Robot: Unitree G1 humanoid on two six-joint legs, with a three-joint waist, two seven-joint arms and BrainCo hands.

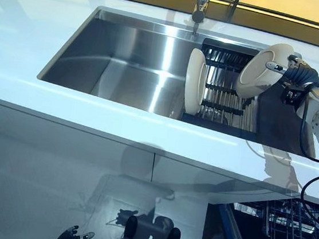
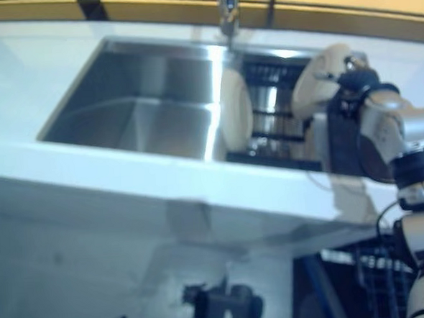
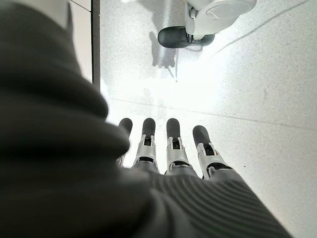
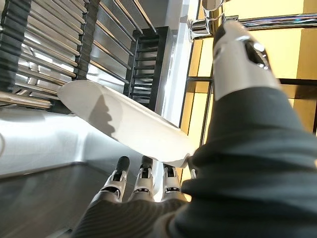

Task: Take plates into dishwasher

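My right hand (image 1: 296, 74) is open around a white plate (image 1: 263, 71), with its fingers (image 4: 142, 179) under the rim and the thumb over it. It holds the plate tilted above the right side of the dark dish rack (image 1: 224, 107) in the sink. The plate also shows in the right wrist view (image 4: 124, 124). A second white plate (image 1: 195, 80) stands on edge at the rack's left end. My left hand (image 1: 69, 237) hangs low near the floor, open and empty, its fingers (image 3: 171, 146) straight.
The steel sink (image 1: 125, 69) is set in a white counter (image 1: 47, 92), with a faucet (image 1: 200, 6) at its back edge. The open dishwasher's wire rack (image 1: 290, 232) shows below the counter at the lower right.
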